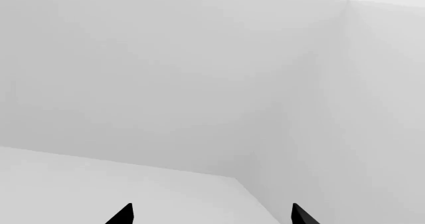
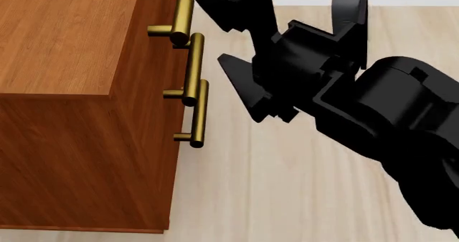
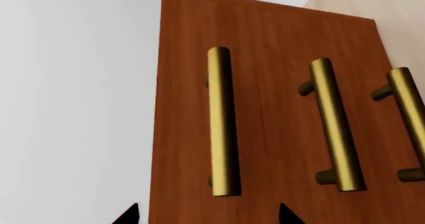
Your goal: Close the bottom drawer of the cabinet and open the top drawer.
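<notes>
The reddish-brown cabinet [image 2: 64, 37] fills the left of the head view, its front facing right with three brass bar handles. The top drawer [image 3: 222, 119] has the handle nearest the cabinet's upper edge. The bottom drawer [image 3: 406, 109] has the handle nearest the floor. In the right wrist view all three fronts look flush, with no seam or gap showing. My right gripper [image 2: 208, 27] is open just in front of the upper handles, touching none; its tips [image 3: 207, 214] straddle the line of the top handle. My left gripper [image 1: 211, 214] is open and faces bare white walls.
Pale wooden floor [image 2: 287, 188] spreads in front of the cabinet. My right arm's black bulk [image 2: 401, 123] covers the right of the head view. White walls meet in a corner [image 1: 292, 134] in the left wrist view.
</notes>
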Controlling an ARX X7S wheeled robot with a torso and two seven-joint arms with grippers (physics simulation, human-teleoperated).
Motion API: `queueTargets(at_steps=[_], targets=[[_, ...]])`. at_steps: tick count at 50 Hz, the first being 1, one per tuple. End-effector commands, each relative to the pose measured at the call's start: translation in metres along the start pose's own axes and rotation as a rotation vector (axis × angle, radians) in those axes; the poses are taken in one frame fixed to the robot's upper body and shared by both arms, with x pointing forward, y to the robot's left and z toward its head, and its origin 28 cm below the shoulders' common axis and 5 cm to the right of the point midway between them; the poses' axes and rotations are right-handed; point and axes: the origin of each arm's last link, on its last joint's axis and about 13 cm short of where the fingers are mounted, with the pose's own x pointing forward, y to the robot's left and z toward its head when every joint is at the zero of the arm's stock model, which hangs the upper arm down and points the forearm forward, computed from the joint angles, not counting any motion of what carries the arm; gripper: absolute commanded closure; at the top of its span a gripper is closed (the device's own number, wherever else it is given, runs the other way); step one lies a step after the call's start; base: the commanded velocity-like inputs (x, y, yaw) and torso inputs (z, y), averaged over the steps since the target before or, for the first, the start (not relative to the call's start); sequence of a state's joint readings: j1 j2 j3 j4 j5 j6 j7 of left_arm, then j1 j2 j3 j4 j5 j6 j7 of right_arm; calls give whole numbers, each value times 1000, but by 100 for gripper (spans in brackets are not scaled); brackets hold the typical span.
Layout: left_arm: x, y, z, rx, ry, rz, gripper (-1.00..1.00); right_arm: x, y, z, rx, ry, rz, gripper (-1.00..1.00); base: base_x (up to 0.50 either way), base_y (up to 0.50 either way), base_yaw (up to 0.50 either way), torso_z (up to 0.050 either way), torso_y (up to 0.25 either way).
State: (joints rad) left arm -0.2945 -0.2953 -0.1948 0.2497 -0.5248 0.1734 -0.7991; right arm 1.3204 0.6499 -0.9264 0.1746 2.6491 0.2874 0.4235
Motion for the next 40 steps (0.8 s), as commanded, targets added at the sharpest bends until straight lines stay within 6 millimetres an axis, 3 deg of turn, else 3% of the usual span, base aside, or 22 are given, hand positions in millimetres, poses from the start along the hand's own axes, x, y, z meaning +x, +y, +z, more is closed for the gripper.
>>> queueTargets(at_steps=[1, 40], targets=[[0, 0, 0, -1, 2, -3, -100, 15, -6, 0, 18, 23, -16, -100, 0, 0, 0, 0, 0], [0, 1, 1, -14, -1, -6, -100, 52, -15, -3, 0, 66, -37, -100, 0, 0, 0, 0, 0]])
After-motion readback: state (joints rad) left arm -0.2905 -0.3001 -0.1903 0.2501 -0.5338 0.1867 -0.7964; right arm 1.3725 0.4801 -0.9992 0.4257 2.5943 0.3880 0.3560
